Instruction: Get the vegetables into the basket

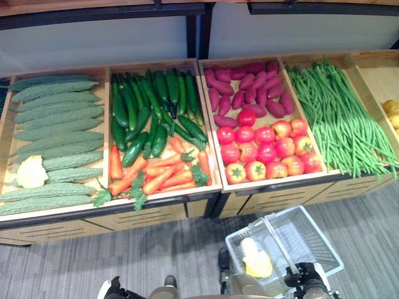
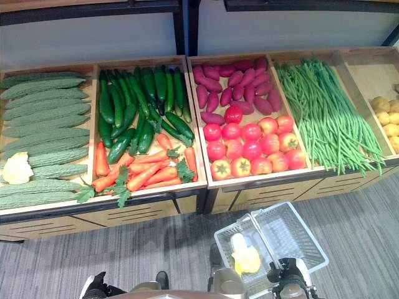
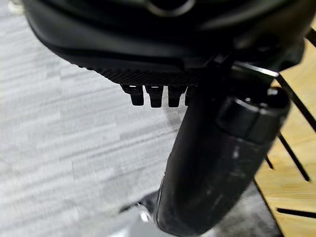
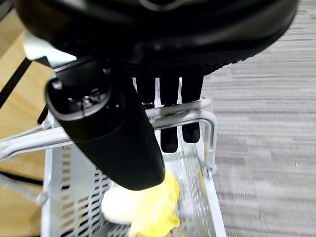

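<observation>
A white plastic basket [image 1: 316, 243] hangs low in front of the display, and my right hand [image 4: 170, 111] is shut on its handle [image 4: 195, 112]. A pale yellow leafy vegetable [image 4: 148, 210] lies inside it. My left hand [image 3: 207, 163] hangs beside the stand with its fingers relaxed and nothing in them; it shows at the lower edge of the left eye view [image 1: 115, 289]. The wooden bins hold pale green gourds [image 1: 56, 112], dark cucumbers [image 1: 149, 106], carrots [image 1: 156, 175], purple sweet potatoes [image 1: 249, 87], tomatoes [image 1: 268, 149] and green beans [image 1: 340, 118].
Another pale yellow leafy vegetable [image 1: 31, 173] lies on the gourds at the left. Yellow round produce [image 2: 386, 118] lies in the front of the far right bin. The stand's front edge [image 1: 156, 208] runs across, with grey floor [image 1: 156, 255] between it and me.
</observation>
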Robot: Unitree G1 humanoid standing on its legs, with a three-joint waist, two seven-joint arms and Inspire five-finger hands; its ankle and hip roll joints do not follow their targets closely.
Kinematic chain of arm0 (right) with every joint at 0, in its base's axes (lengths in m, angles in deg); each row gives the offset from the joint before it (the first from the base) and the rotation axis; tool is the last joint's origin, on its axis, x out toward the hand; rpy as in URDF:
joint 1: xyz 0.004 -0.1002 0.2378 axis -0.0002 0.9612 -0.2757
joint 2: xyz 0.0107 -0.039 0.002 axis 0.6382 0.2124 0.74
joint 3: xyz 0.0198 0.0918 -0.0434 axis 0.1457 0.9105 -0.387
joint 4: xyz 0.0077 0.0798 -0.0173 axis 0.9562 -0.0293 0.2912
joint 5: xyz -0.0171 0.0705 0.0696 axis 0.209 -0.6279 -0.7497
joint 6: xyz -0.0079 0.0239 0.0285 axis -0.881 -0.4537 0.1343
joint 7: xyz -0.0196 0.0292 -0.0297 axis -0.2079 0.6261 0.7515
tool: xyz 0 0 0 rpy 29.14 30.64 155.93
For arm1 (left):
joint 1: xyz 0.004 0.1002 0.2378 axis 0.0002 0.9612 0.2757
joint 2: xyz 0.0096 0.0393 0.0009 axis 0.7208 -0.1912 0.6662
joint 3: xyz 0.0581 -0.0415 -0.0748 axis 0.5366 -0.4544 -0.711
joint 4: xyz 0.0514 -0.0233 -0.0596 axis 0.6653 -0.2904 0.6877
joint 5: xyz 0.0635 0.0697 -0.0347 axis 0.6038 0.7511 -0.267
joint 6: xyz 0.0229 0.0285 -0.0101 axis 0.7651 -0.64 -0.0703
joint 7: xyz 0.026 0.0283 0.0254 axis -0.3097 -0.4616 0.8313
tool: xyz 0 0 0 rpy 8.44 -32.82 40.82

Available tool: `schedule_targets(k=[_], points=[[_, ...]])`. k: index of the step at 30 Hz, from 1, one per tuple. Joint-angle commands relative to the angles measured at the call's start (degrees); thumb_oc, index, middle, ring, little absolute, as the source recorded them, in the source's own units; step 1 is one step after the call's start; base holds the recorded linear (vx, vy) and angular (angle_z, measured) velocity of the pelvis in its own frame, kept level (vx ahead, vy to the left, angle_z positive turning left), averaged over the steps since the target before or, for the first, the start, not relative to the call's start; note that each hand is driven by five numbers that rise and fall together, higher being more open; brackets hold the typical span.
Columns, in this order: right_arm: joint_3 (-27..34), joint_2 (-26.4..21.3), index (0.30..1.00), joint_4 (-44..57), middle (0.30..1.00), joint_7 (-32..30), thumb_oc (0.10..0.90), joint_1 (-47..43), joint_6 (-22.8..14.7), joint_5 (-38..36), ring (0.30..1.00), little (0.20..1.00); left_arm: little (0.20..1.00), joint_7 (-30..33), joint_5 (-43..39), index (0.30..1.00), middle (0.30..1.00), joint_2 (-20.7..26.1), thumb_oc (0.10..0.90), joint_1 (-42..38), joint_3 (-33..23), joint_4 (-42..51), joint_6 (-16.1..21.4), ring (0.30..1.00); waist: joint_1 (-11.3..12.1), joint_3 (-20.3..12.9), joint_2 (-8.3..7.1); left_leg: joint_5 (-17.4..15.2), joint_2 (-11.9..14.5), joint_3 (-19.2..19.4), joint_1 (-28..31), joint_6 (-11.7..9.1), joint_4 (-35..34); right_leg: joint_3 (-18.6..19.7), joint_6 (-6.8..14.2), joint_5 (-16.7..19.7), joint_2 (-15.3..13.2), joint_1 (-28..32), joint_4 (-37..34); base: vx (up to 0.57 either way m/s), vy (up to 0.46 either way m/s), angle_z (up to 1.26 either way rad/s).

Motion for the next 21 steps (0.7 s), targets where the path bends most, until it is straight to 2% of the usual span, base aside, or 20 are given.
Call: schedule_targets(k=[1,4,6,9,11,13,16,17,18,21], points=[[1.0,-3.9,0.300,-1.5,0.300,-1.5,0.400,1.4,0.3,0.4,0.300,0.300,1.000,2.8,0.3,1.000,1.000,2.6,0.900,-1.7,-0.7,-1.9,0.2,1.000,-1.0,0.4,-1.66,3.5,0.7,1.6,-3.6,-2.3,-1.3,0.8,6.4,-6.0,-4.3,4.3,0.9,-0.02,-0.047,0.05],[0.9,-3.7,0.300,-2.6,0.300,-1.6,0.400,1.7,0.4,0.6,0.300,0.300,1.000,5.2,0.4,1.000,1.000,2.6,0.900,-1.5,-2.3,-3.0,-0.3,1.000,-0.9,0.0,-1.62,4.2,0.5,2.4,-2.8,-2.5,-3.2,0.7,6.7,-5.2,-4.5,4.3,0.1,-0.01,-0.004,-0.06],[0.9,-3.2,0.300,-2.6,0.300,-1.8,0.400,2.1,0.3,0.9,0.300,0.300,1.000,7.7,-2.1,1.000,1.000,3.0,0.900,-1.1,-5.8,-4.6,-0.7,1.000,-0.9,-0.6,-1.58,4.1,0.4,2.8,-2.5,-2.4,-3.8,0.8,7.0,-4.9,-4.7,4.1,0.1,0.01,0.018,-0.14],[0.7,-2.5,0.300,-3.0,0.300,-1.6,0.400,2.6,0.4,1.1,0.300,0.300,1.000,11.4,-10.3,1.000,1.000,3.9,0.900,-0.6,-14.1,-7.6,-0.6,1.000,-0.9,-1.6,-1.41,3.7,0.2,3.3,-2.1,-2.5,-4.1,0.9,7.3,-4.7,-5.1,3.9,0.1,0.02,0.043,-0.18],[0.5,-2.4,0.300,-2.8,0.300,-1.2,0.400,2.9,0.5,1.2,0.300,0.300,1.000,15.4,-18.6,1.000,1.000,6.7,0.900,-0.3,-22.7,-10.0,0.1,1.000,-1.0,-2.5,-1.19,3.2,0.1,3.8,-1.7,-2.6,-4.1,1.2,7.4,-4.6,-5.4,3.9,0.1,0.03,0.063,-0.14],[0.1,-2.4,0.300,-2.5,0.300,-1.0,0.400,3.0,0.4,1.3,0.300,0.300,1.000,15.3,-19.7,1.000,1.000,7.2,0.900,0.0,-23.9,-10.8,0.2,1.000,-1.2,-2.7,-1.24,3.1,0.0,3.9,-1.7,-2.6,-4.1,1.3,7.5,-4.6,-5.5,3.9,0.1,0.02,0.030,-0.05],[-0.9,-3.2,0.300,-2.2,0.300,0.0,0.400,3.5,0.4,1.5,0.300,0.300,1.000,18.1,-27.4,1.000,1.000,12.9,0.900,1.6,-32.6,-15.3,0.8,1.000,-1.6,-3.5,-1.05,2.8,0.1,4.3,-1.1,-3.0,-4.1,1.3,7.6,-4.6,-5.6,4.3,0.1,0.03,0.043,-0.03],[-1.0,-3.2,0.300,-2.2,0.300,0.0,0.400,3.5,0.4,1.5,0.300,0.300,1.000,18.0,-27.4,1.000,1.000,13.0,0.900,1.6,-32.7,-15.4,0.9,1.000,-1.7,-3.5,-1.11,2.8,0.1,4.3,-1.1,-3.0,-4.1,1.3,7.6,-4.6,-5.6,4.3,0.1,0.02,0.026,-0.10],[-1.1,-3.6,0.300,-2.5,0.300,0.2,0.400,3.6,0.4,1.5,0.300,0.300,1.000,19.4,-29.3,1.000,1.000,15.1,0.900,1.5,-34.9,-15.3,1.7,1.000,-1.5,-3.6,-0.99,2.8,0.1,4.3,-1.1,-3.1,-4.1,1.1,7.7,-4.6,-5.6,4.3,0.1,0.01,0.021,-0.08],[-1.8,-3.9,0.300,-2.6,0.300,0.4,0.400,3.8,-0.4,1.9,0.300,0.300,1.000,20.4,-27.8,1.000,1.000,17.8,0.900,1.3,-34.1,-12.0,3.2,1.000,-1.6,-3.7,-0.73,2.9,0.0,4.2,-1.3,-3.3,-4.1,0.7,7.8,-4.6,-5.7,4.3,0.1,0.00,0.019,0.01]])
